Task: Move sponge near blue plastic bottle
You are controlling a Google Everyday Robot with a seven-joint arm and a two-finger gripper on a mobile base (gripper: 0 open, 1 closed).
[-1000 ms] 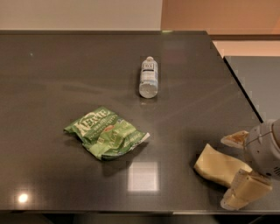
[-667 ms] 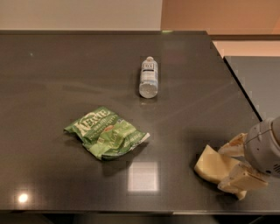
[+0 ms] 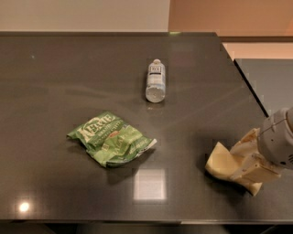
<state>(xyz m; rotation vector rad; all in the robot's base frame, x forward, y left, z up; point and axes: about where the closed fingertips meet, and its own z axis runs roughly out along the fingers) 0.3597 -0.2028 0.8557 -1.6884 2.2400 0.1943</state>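
At the table's (image 3: 68,68) right edge, the claw (image 3: 241,161) reaches in low, gripping the sponge (image 3: 219,160).

Likely office break room or kitchenette; view too tight for certainty. Evidence: wide dark grey polished stone-like countertop (image 3: 68,68) reflecting ceiling lights; crumpled green snack bag (image 3: 111,138) and small clear bluish plastic bottle with white cap (image 3: 155,81) lying on it; plain pale wall (image 3: 82,13) behind, orange-tan panel (image 3: 229,16) alongside. White two-finger gripper (image 3: 247,165) low at counter's right front corner.
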